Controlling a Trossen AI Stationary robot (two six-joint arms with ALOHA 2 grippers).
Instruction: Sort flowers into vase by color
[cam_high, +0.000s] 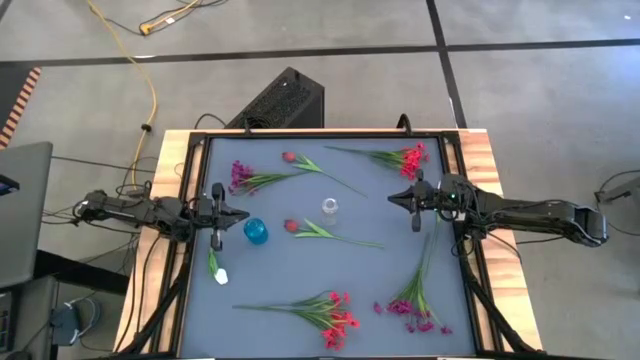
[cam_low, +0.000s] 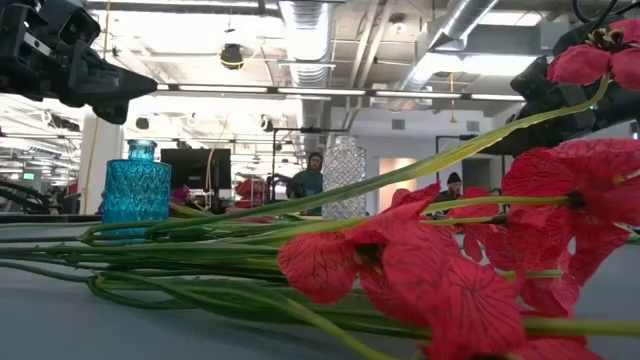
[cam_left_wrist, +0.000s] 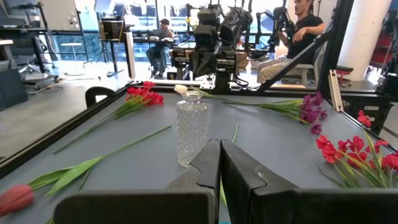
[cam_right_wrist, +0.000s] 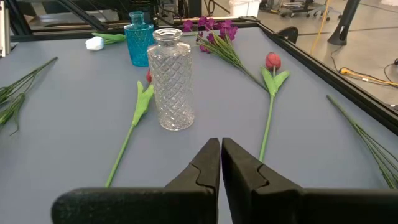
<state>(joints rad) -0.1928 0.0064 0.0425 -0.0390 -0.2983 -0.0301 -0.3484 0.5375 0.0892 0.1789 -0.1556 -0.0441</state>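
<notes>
Both grippers hover shut above the grey mat, touching nothing. My left gripper (cam_high: 240, 212) (cam_left_wrist: 219, 144) is just left of the blue vase (cam_high: 256, 231) (cam_low: 135, 190). My right gripper (cam_high: 393, 200) (cam_right_wrist: 221, 142) is right of the clear glass vase (cam_high: 329, 208) (cam_right_wrist: 172, 78). Both vases stand upright, with nothing in them. Lying flat are a magenta sprig (cam_high: 242, 176), a tulip (cam_high: 290, 157) and a red cluster (cam_high: 410, 158) at the far side, a second tulip (cam_high: 292, 227) mid-table, a white bud (cam_high: 220, 275), a red cluster (cam_high: 335, 315) and a magenta sprig (cam_high: 415, 312) at the near side.
A raised black frame (cam_high: 190, 180) borders the mat on all sides. A black box (cam_high: 280, 100) sits on the floor beyond the far edge. People (cam_left_wrist: 298, 31) sit in the room behind the table. Bare mat lies between the blue vase and the near flowers.
</notes>
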